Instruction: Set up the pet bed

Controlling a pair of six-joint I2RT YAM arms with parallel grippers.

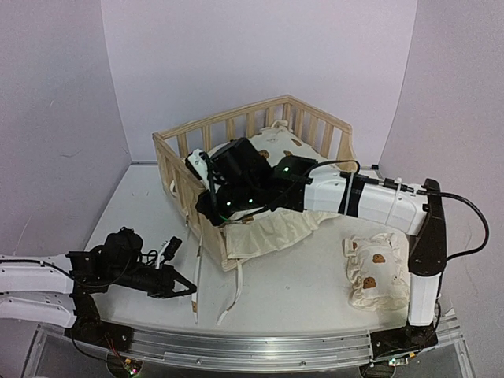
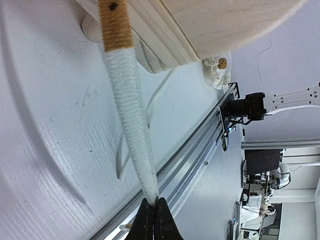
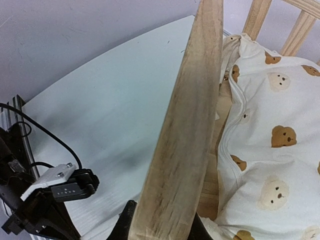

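Top external: pet bed (image 1: pixel 344 146) holds cushion (image 1: pixel 272 228), prob. partly hanging out.

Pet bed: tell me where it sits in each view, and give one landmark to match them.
Top external: pet bed at upper centre.
Left wrist: pet bed is the pale wood across the top edge.
Right wrist: pet bed rail rises up the centre.
Landmark: bear-print cushion; the left wrist view shows only its tie.
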